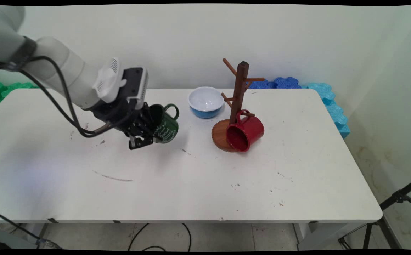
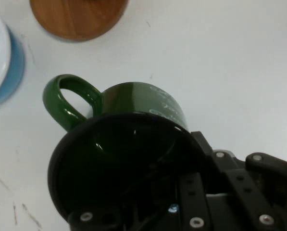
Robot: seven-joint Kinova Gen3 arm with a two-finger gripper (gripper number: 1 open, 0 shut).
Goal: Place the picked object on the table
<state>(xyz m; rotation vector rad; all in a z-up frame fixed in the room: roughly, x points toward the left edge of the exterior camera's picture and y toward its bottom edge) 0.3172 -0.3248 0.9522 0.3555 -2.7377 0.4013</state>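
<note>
A dark green mug [image 1: 165, 124] with white lettering is tilted on its side just above the table [image 1: 177, 184], its mouth turned toward the arm. My gripper [image 1: 148, 131] is shut on the green mug's rim, one finger inside the mouth. In the hand view the green mug [image 2: 133, 139] fills the middle, its handle at the left, and my gripper [image 2: 181, 202] clamps its rim at the bottom. To the right stands a wooden mug tree [image 1: 239, 95] with a red mug [image 1: 244, 132] hanging from a low peg.
A blue bowl [image 1: 206, 102] with a white inside sits behind the green mug, left of the mug tree; its edge shows as the bowl [image 2: 1, 62] in the hand view, beside the tree's round base [image 2: 78, 17]. Blue and green foam mats lie beyond the table's far edge.
</note>
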